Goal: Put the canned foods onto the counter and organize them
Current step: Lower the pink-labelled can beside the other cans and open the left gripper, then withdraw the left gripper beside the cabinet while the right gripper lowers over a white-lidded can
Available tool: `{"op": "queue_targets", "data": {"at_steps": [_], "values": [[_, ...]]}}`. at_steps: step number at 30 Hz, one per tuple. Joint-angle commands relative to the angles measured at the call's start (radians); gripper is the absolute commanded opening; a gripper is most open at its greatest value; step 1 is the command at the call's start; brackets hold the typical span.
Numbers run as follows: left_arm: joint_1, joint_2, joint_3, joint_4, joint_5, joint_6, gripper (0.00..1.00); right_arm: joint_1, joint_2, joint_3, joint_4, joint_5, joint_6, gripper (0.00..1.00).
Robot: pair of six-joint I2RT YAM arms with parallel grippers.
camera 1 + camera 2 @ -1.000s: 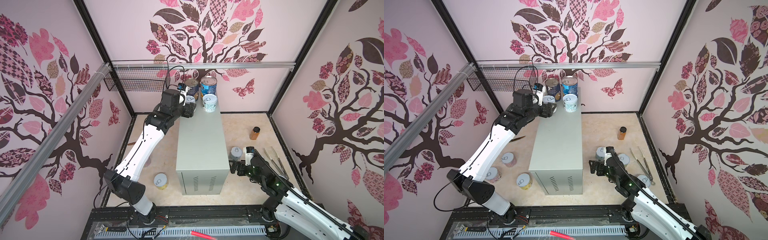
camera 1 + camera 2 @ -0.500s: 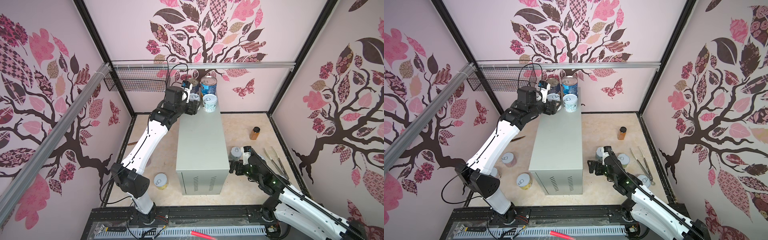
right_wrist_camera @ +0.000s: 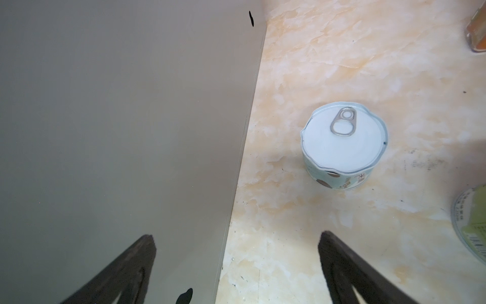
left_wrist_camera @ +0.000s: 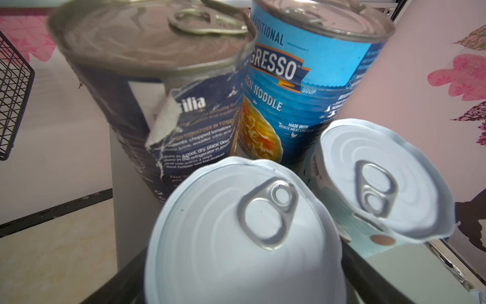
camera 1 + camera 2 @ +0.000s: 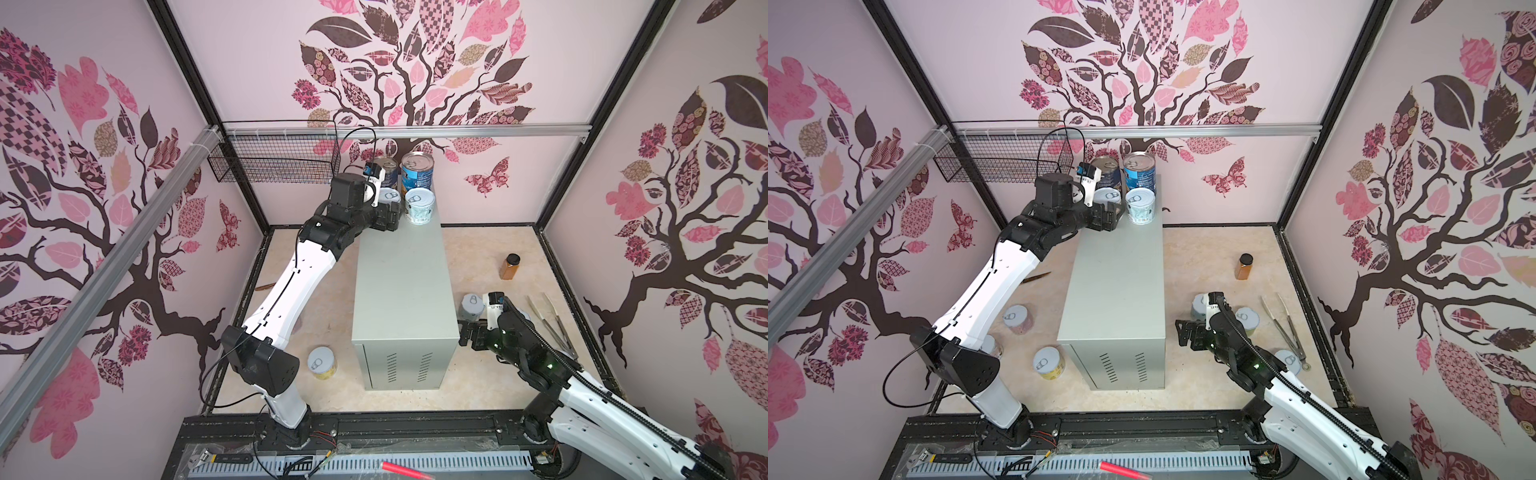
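On the far end of the grey counter (image 5: 401, 286) stand two tall cans, one dark (image 5: 384, 169) and one blue (image 5: 417, 170), with a short teal can (image 5: 419, 205) in front. My left gripper (image 5: 389, 214) is open around a second short white-lidded can (image 4: 236, 237), which stands on the counter between its fingers (image 4: 368, 276). My right gripper (image 3: 236, 263) hangs open and empty low beside the counter's right wall, just short of a short can (image 3: 344, 144) on the floor. More short cans stand on the floor: yellow (image 5: 1049, 363), pink (image 5: 1017, 319), and others (image 5: 1247, 320) near the right arm.
A small amber jar (image 5: 510, 266) stands on the floor at the right. Metal tongs (image 5: 548, 324) lie by the right wall. A black wire basket (image 5: 274, 162) hangs at the back left, close to the left wrist.
The left gripper carried the short can onto the counter's far end beside the teal can, and its jaws have spread. The right gripper crept a little towards the counter.
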State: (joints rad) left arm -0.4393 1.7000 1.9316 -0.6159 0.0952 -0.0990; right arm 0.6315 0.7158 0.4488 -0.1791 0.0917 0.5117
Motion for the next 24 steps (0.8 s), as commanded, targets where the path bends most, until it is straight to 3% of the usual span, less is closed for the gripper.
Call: {"op": "queue_targets", "data": {"at_steps": [1, 12, 24], "values": [[-0.003, -0.031, 0.026, -0.013, 0.022, -0.003, 0.91, -0.005, -0.018, 0.025, -0.022, 0.025, 0.000, 1.00], [-0.007, -0.145, 0.017, -0.043, 0.016, -0.007, 0.98, -0.005, -0.005, 0.093, -0.109, 0.059, 0.022, 1.00], [-0.006, -0.353, -0.177, -0.069, -0.041, -0.061, 0.98, -0.004, -0.028, 0.179, -0.243, 0.144, 0.010, 1.00]]}}
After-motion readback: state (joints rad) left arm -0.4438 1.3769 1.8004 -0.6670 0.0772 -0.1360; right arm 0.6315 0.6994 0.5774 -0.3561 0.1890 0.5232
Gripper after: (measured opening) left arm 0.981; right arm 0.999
